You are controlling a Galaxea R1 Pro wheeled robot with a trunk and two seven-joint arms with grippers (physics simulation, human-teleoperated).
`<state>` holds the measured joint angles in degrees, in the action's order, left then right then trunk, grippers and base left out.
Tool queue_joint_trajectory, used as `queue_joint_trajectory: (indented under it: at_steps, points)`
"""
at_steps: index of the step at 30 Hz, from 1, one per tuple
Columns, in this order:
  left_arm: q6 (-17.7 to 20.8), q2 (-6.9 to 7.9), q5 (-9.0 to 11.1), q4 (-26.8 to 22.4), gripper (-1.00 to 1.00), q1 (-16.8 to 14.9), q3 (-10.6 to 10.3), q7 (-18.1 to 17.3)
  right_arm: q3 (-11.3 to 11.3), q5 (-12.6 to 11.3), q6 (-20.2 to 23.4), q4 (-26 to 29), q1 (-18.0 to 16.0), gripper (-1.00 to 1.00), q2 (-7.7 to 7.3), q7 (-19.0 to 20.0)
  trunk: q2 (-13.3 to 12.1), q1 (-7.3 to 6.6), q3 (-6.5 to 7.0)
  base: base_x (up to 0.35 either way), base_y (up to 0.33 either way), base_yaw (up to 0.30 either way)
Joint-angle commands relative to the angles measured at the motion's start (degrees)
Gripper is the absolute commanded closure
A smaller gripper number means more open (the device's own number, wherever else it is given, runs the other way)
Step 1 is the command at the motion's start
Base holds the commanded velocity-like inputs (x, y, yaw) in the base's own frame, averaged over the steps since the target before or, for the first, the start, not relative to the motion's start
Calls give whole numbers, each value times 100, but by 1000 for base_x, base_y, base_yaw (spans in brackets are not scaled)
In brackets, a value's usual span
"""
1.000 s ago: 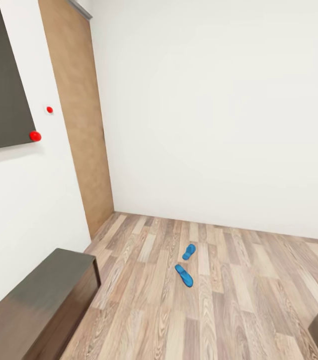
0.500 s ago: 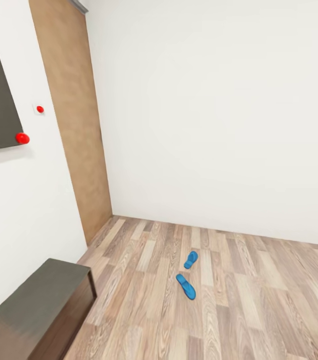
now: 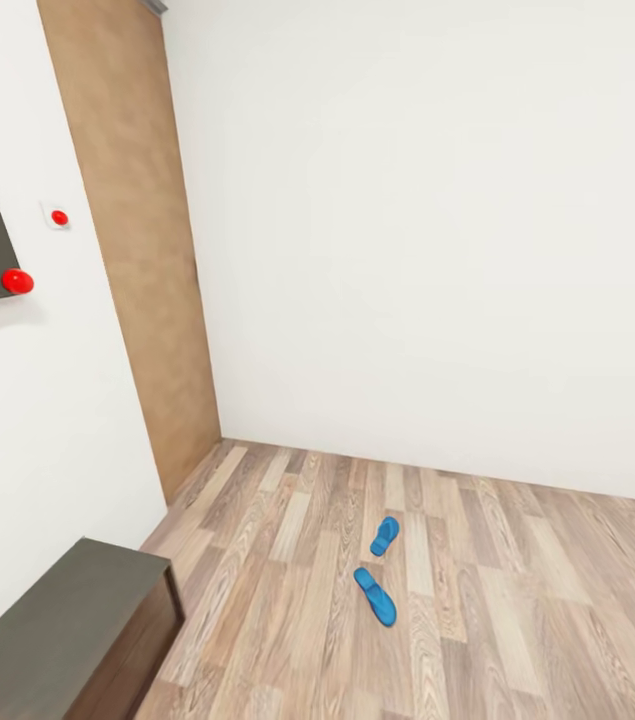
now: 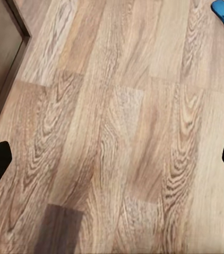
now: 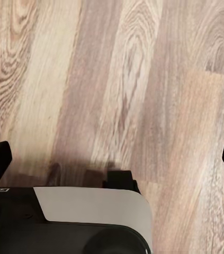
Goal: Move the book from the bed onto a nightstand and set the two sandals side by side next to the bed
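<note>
jaws wide apart — nothing held

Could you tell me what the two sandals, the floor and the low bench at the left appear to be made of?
The two sandals: probably foam or rubber, judging by thin flat matte bright-blue soles. The floor: wood planks or wood-look laminate, with visible grain, plank seams and a soft sheen. The low bench: seemingly dark brown wood or veneer with a smooth, slightly glossy top; its grain is hard to make out.
</note>
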<state>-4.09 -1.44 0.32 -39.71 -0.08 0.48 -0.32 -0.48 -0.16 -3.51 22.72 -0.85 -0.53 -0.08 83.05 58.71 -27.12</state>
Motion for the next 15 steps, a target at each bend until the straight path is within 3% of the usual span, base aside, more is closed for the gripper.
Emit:
queue_joint_trajectory:
  at_steps: [1, 15]
  points:
    - [-13, -3, 3, -1, -100, -1, 5, -3, -8, -2, -19, -4, -3, -100, 0, -1, 3, 2, -5, 230, 0, 0]
    - [-13, 2, 3, -1, -100, -1, 5, -3, -13, -8, -15, -4, -3, -100, 0, -1, 3, 2, -5, 226, 0, 0]
